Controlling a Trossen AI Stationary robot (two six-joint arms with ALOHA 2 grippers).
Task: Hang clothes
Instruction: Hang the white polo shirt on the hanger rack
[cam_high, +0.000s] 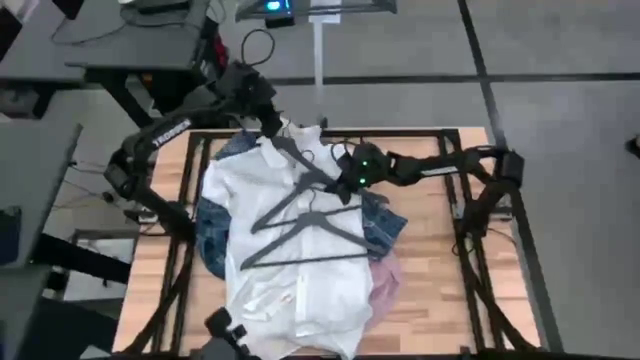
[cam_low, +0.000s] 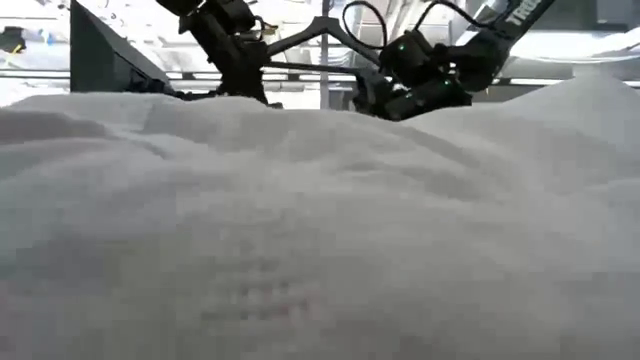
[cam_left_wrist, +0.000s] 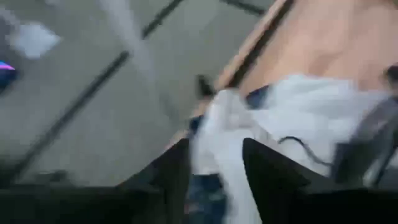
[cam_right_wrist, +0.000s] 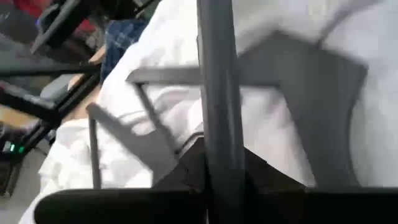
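Note:
A white shirt (cam_high: 290, 250) lies spread on the table, over a blue plaid shirt (cam_high: 210, 240) and a pink one (cam_high: 388, 280). It fills the low view (cam_low: 320, 220). Three dark hangers are over it. My right gripper (cam_high: 345, 183) is shut on the farthest hanger (cam_high: 300, 208). The two nearer hangers lie flat and untouched. My left gripper (cam_high: 272, 128) stands open at the shirt's far collar end, and white cloth shows between its fingers (cam_left_wrist: 174, 174). My right gripper pinches a straight bar of the farthest hanger (cam_right_wrist: 217, 124) between its two fingers, coming from the table's right and slanting down. The bar runs forward past the fingertips. In the low view the hanger (cam_low: 320, 30) stands raised above the shirt. My left gripper: I cannot tell whether its open fingers touch the white shirt.
A dark metal frame (cam_high: 470, 135) runs round the wooden tabletop. Bare wood (cam_high: 430, 250) shows to the right of the shirts. A thin pole (cam_high: 318, 60) stands beyond the far edge. Desks and cables lie off the table's far left.

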